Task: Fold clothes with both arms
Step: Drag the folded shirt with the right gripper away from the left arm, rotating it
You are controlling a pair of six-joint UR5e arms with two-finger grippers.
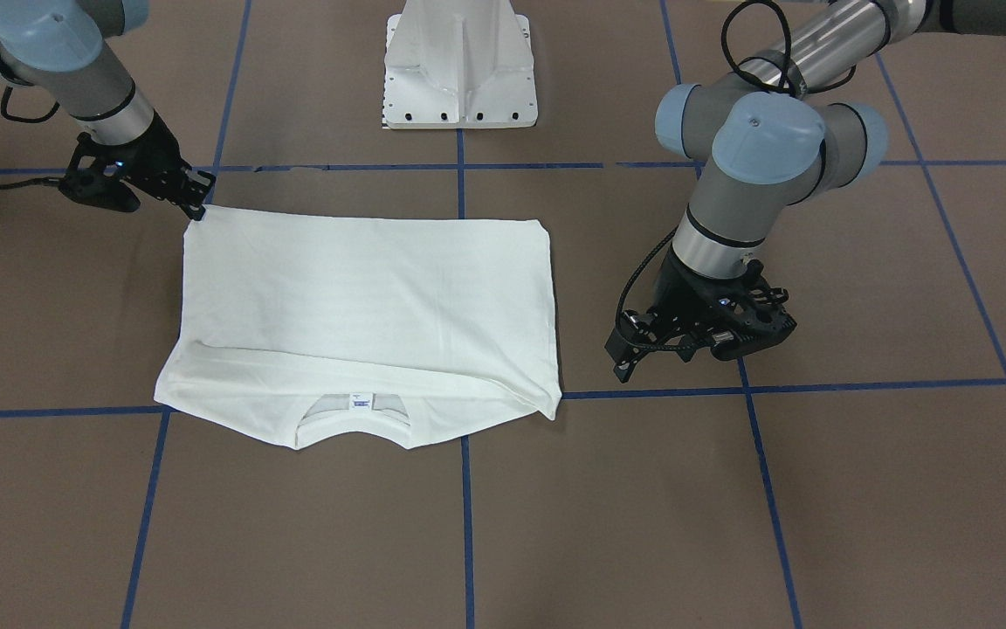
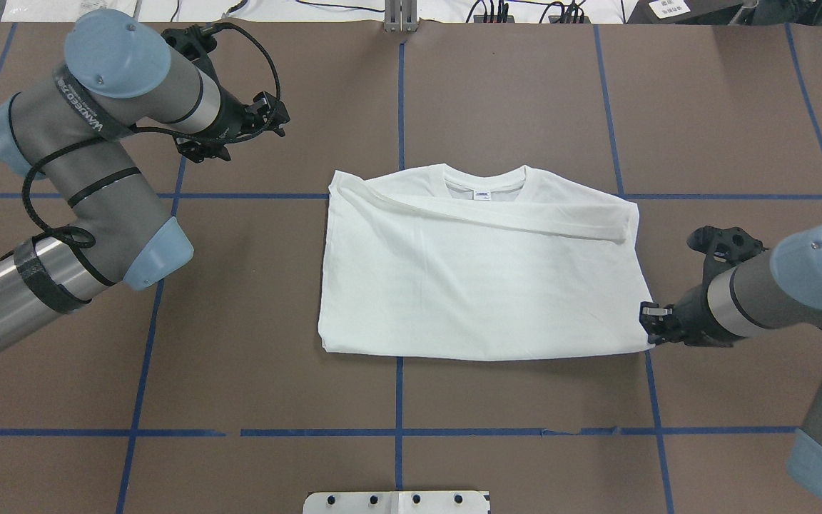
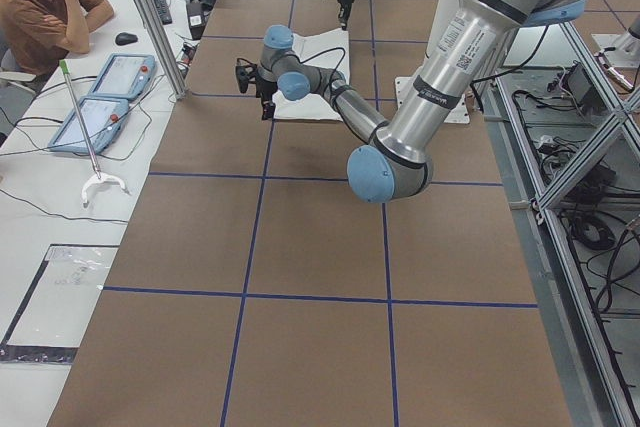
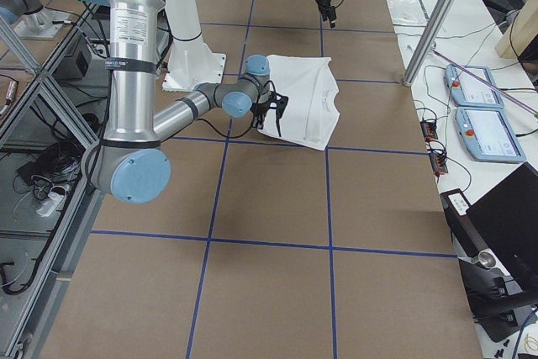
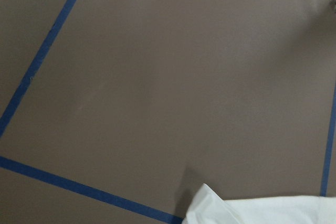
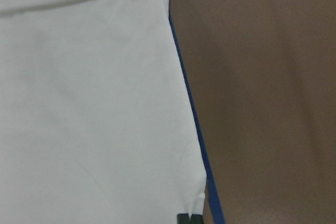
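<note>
The white shirt (image 1: 363, 297) (image 2: 475, 285) lies flat on the brown table, folded into a rectangle with a sleeve laid across it. Its ribbed collar (image 2: 484, 175) with a small blue-white tag (image 1: 360, 402) points away from the robot. My right gripper (image 2: 650, 325) (image 1: 197, 205) sits at the shirt's hem corner nearest the robot and looks shut on that corner; the right wrist view shows a dark fingertip (image 6: 188, 217) at the cloth's edge. My left gripper (image 2: 277, 116) (image 1: 630, 349) hovers open and empty, well off the shirt's collar-side corner (image 5: 205, 195).
The white pedestal base (image 1: 459, 70) stands at the robot's side of the table. Blue tape lines (image 2: 400, 100) grid the brown surface. In the exterior left view a person (image 3: 40, 7) sits at a side desk with tablets (image 3: 100, 97) and a metal post (image 3: 150, 17).
</note>
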